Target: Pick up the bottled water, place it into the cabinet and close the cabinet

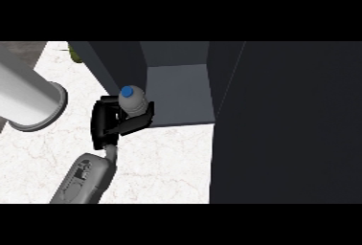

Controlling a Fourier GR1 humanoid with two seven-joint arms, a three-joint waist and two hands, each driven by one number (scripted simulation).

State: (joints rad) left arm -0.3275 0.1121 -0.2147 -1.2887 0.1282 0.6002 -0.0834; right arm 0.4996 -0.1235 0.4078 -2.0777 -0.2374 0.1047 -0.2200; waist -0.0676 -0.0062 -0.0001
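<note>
The cabinet (283, 124), a dark matte box of flat panels, fills everything from 12 to 5 o'clock. It stands open, with a smooth mid-grey inner floor and back wall showing between 12 and 1 o'clock. The table (163, 162) takes the 6 to 11 o'clock side, a white stone-like top with faint pink veins. On it at 9 to 10 o'clock lies a thick, smooth, pale grey cylinder (25, 91) ending in a flared round rim; what it is cannot be told. A rounded grey forearm (83, 178) rises from 7 o'clock. It ends in the left robot hand (109, 122), black and angular, just left of centre, with its fingers curled round the bottled water (133, 101). The bottle is opaque grey and rounded under a small blue cap. It is upright at the mouth of the cabinet, against the front left corner of the grey floor; whether it rests on that floor cannot be told. A tiny olive-green thing (73, 53) shows at 11 o'clock, beside the cabinet's left wall.
</note>
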